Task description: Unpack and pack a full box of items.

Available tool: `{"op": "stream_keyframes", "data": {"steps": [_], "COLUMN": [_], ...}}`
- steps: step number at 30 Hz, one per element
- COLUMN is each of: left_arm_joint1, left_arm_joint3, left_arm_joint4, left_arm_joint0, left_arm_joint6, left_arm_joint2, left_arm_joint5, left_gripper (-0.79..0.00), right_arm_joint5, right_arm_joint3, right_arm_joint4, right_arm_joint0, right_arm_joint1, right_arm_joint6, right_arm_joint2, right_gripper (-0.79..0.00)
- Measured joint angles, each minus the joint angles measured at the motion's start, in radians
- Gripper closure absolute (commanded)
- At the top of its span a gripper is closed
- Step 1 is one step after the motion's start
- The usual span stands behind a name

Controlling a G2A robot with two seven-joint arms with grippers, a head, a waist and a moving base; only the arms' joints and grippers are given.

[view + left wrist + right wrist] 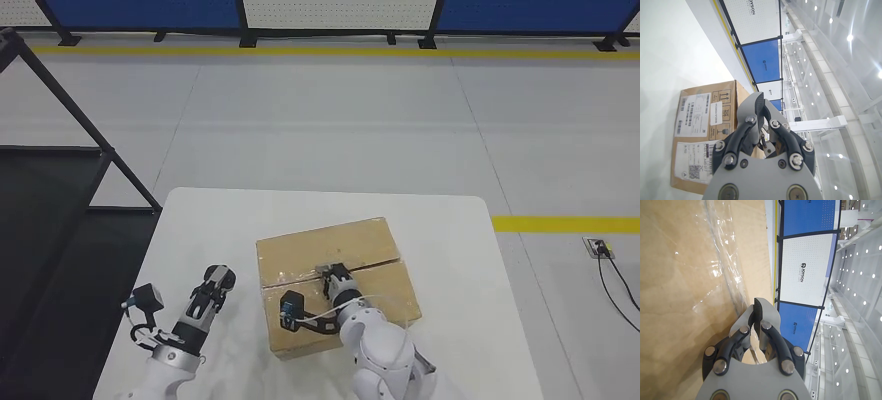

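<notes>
While on one table (450, 250), one box (310, 255).

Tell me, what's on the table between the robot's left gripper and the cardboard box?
Nothing. In the top view, the stretch of white table between the left gripper and the cardboard box is bare.

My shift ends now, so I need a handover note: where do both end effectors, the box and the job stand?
Left end effector: shut, empty, beside the box, at its labelled side.
Right end effector: shut, atop the box at the tape on its seam; grip on tape unclear.
Box closed, taped, on the table.
Done: nothing visible. Left: open, unpack, repack.
</notes>
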Motion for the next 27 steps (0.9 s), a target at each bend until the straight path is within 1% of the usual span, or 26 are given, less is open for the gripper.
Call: {"op": "stream_keyframes", "data": {"steps": [9,13,16,19,24,27], "left_arm_joint1": [0.001,0.002,0.002,0.002,0.002,0.002], "left_arm_joint3": [0.002,0.003,0.004,0.005,0.006,0.007], "left_arm_joint4": [0.005,0.005,0.005,0.001,-0.006,-0.009], "left_arm_joint0": [-0.008,-0.009,-0.01,-0.01,-0.007,-0.005], "left_arm_joint6": [-0.006,-0.006,-0.003,-0.003,0.0,0.001], "left_arm_joint2": [0.003,0.003,0.003,0.003,-0.003,-0.006], "left_arm_joint5": [0.007,0.007,0.007,0.005,0.002,-0.001], "left_gripper": [0.0,0.0,0.0,0.0,0.0,0.0], "right_arm_joint5": [0.008,0.038,0.065,0.055,0.025,-0.001], "right_arm_joint3": [-0.054,-0.096,-0.113,-0.103,-0.048,-0.022], "right_arm_joint4": [-0.027,-0.041,-0.085,-0.079,-0.054,-0.045], "right_arm_joint0": [-0.057,-0.074,-0.094,-0.093,-0.069,-0.053], "right_arm_joint1": [0.005,0.008,0.01,0.009,0.004,0.001], "right_arm_joint6": [0.024,-0.03,-0.016,-0.023,-0.057,-0.052], "right_arm_joint2": [0.051,0.062,0.073,0.083,0.088,0.092], "right_gripper": [0.0,0.0,0.0,0.0,0.0,0.0]}}
